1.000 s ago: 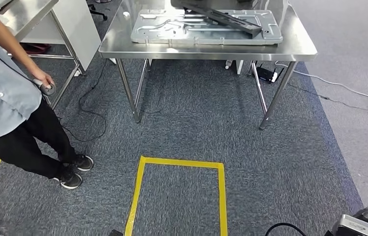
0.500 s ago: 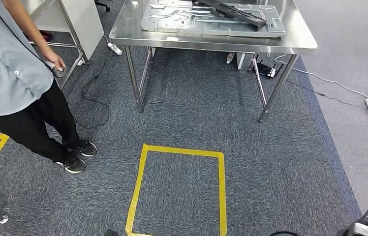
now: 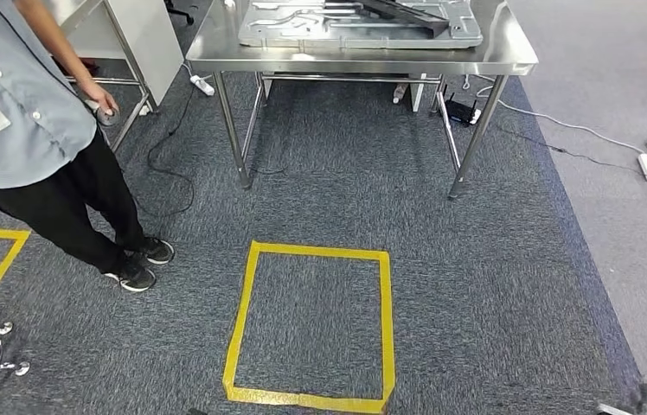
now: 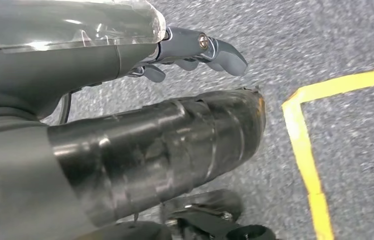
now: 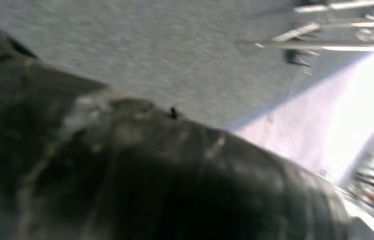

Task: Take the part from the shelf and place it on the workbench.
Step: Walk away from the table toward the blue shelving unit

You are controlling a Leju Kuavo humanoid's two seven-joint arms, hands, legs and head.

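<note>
From the head camera I see the steel counter ahead, carrying a large grey stamped metal part with a dark bar lying across it. That part sits well apart from both robot hands, which hang low by the floor. The left robot hand shows in its wrist view over the carpet beside the yellow tape square, fingers apart and holding nothing. The right robot hand is a dark blur; I cannot tell its state. A person stands at the left.
</note>
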